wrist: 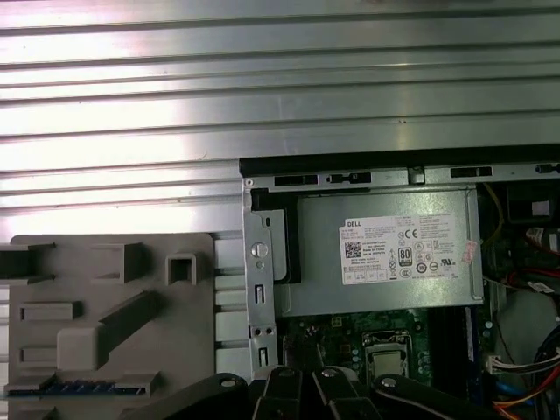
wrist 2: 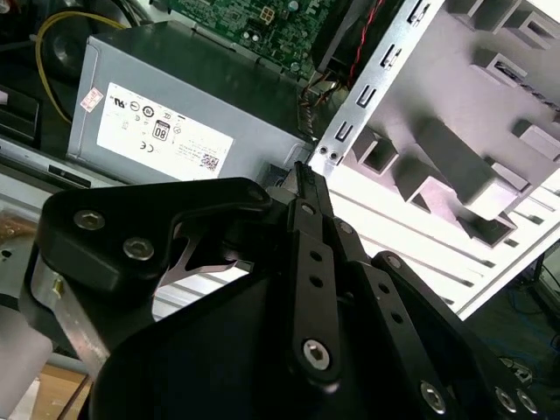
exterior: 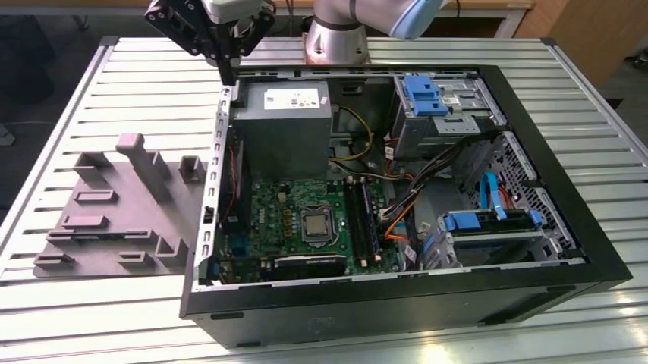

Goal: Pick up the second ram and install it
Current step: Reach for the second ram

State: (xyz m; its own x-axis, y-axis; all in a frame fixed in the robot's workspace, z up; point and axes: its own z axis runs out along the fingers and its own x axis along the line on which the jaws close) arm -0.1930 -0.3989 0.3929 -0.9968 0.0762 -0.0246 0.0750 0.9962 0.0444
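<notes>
One claw (exterior: 224, 75) — tips pressed together — hangs beside the white-labelled power supply (exterior: 278, 129).

A ribbed metal surface (exterior: 91, 311) catches bright glare; wooden furniture (exterior: 592, 34) stands behind, dark floor (exterior: 26, 68) alongside.

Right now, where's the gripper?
In the exterior view's upper left, the gripper hangs over the corner of the PC case, next to the power supply.

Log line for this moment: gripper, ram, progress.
gripper shut, empty | over case corner by power supply | ram apparently lying in fixture, not picked up
</notes>
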